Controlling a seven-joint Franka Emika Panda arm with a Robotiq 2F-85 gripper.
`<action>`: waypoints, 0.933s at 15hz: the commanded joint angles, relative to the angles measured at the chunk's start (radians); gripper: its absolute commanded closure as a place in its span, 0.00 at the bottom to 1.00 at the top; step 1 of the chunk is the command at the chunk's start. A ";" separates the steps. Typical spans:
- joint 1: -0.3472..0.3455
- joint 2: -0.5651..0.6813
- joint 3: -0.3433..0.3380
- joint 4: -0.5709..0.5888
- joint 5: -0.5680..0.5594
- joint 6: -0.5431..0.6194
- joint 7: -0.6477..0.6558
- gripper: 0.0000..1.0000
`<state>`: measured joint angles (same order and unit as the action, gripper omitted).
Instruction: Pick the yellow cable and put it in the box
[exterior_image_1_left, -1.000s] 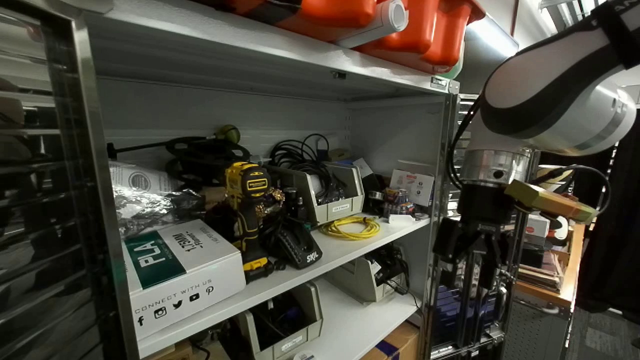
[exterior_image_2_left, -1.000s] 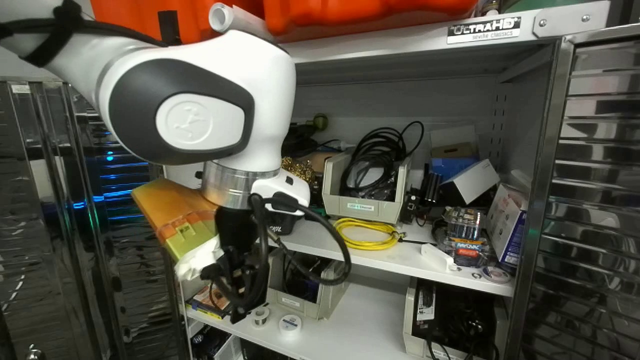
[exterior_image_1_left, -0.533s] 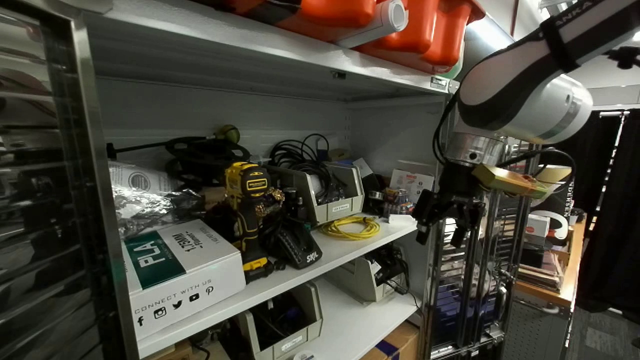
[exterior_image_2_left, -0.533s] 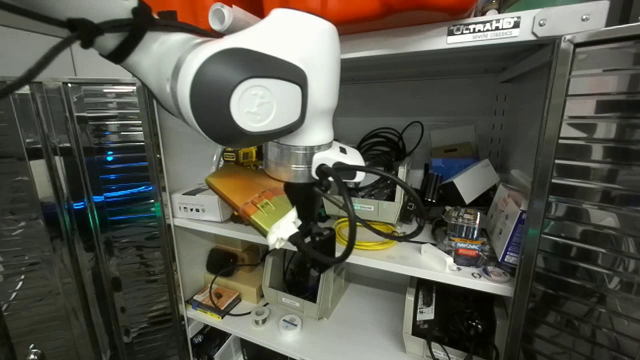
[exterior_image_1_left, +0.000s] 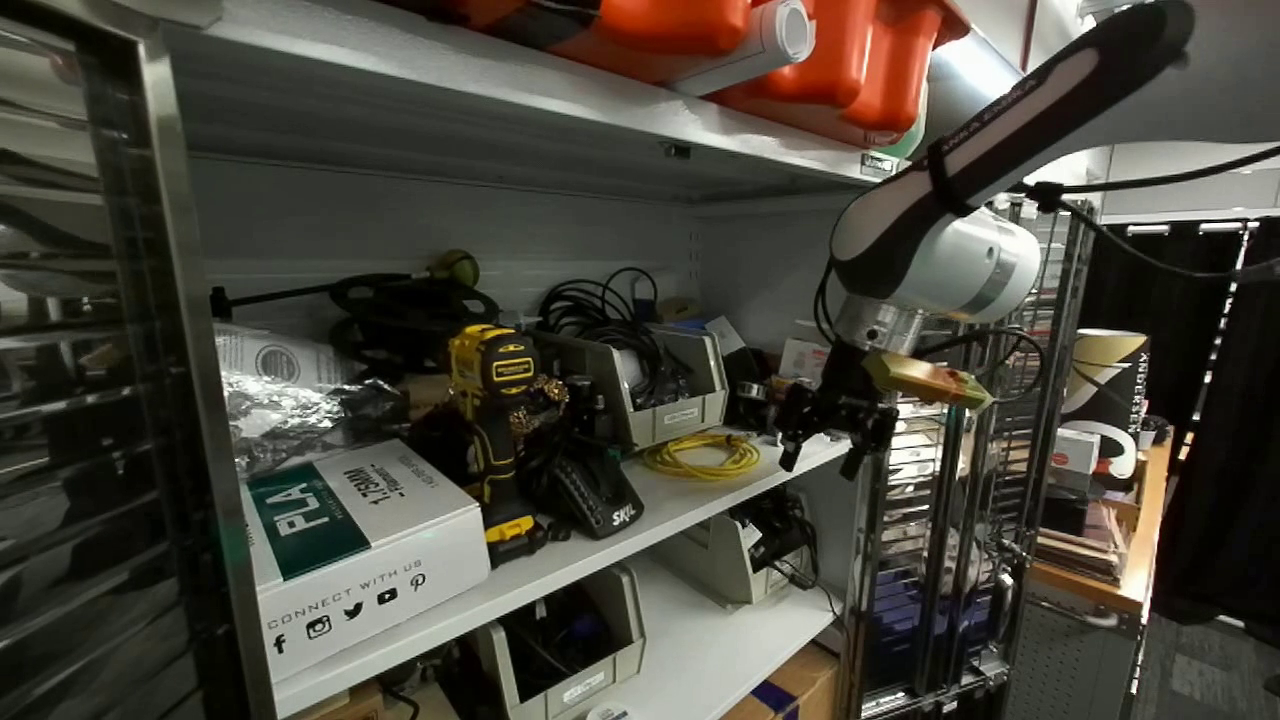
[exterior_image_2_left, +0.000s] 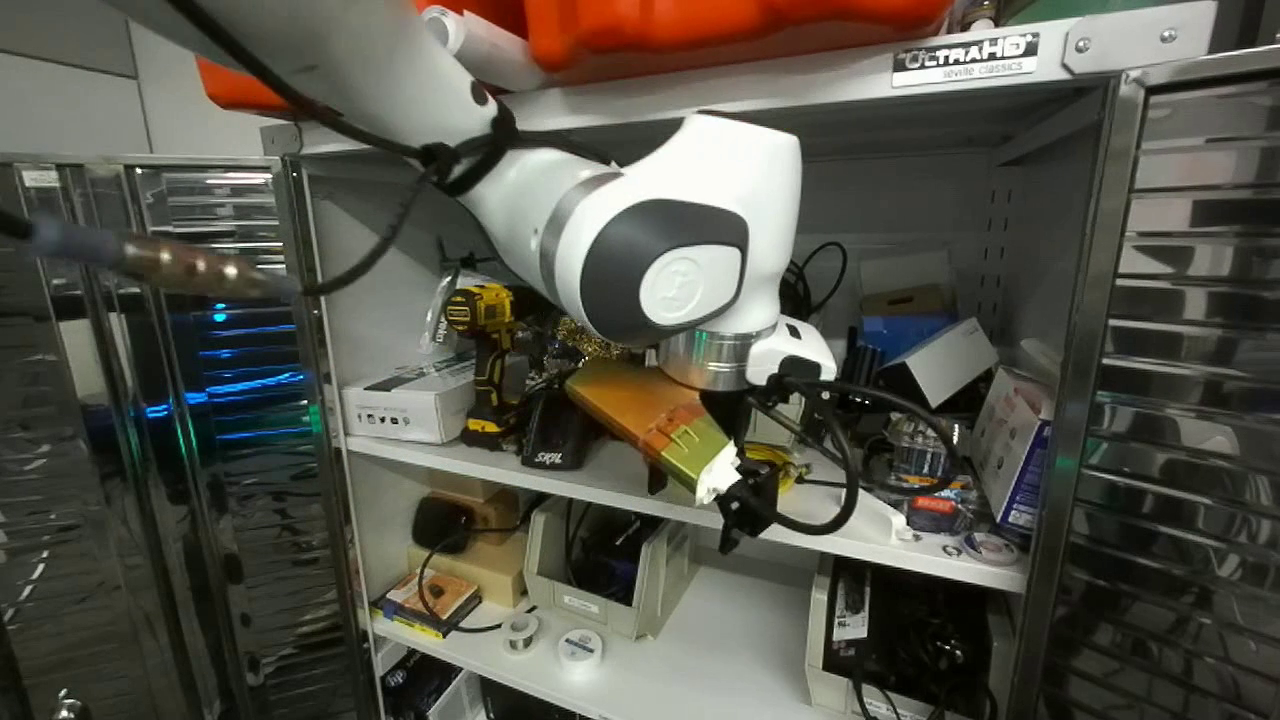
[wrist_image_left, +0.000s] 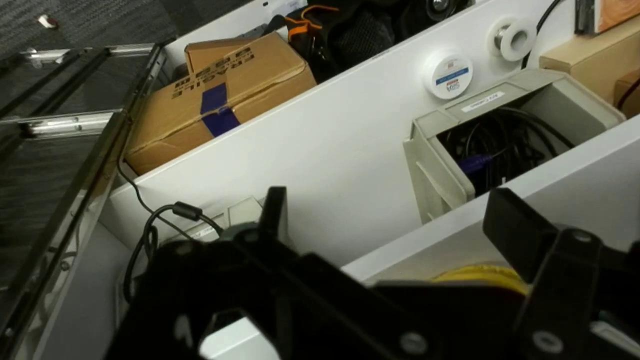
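The yellow cable (exterior_image_1_left: 700, 471) lies coiled on the middle shelf, in front of a grey open bin (exterior_image_1_left: 680, 419) filled with black cables. My gripper (exterior_image_1_left: 821, 463) is open and empty, at the shelf's front edge, beside the cable and apart from it. In an exterior view the arm and gripper (exterior_image_2_left: 692, 510) hide much of the yellow cable (exterior_image_2_left: 775, 454) and nearly all of that bin. In the wrist view the open fingers (wrist_image_left: 387, 200) stand wide apart, and part of the yellow cable (wrist_image_left: 482, 273) shows by the right finger, partly covered by the gripper.
A yellow drill (exterior_image_1_left: 495, 400), a black SKIL charger (exterior_image_1_left: 595, 490) and a white PLA box (exterior_image_1_left: 380, 530) share the shelf. Battery packs (exterior_image_2_left: 935, 500) and a white adapter (exterior_image_2_left: 875, 515) lie farther along. Grey bins (exterior_image_2_left: 605, 590) stand below. The shelf above (exterior_image_1_left: 560, 85) overhangs.
The arm has swung in toward the shelf, and my gripper has come closer to the yellow cable. The cable and the other shelf items have not moved.
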<state>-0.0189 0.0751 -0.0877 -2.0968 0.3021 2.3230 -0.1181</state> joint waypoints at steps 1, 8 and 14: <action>-0.021 0.135 0.023 0.165 0.016 0.040 0.026 0.00; -0.016 0.283 0.042 0.342 -0.033 0.082 0.114 0.00; 0.014 0.365 0.032 0.440 -0.161 0.061 0.226 0.00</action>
<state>-0.0190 0.3886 -0.0519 -1.7381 0.2062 2.3965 0.0433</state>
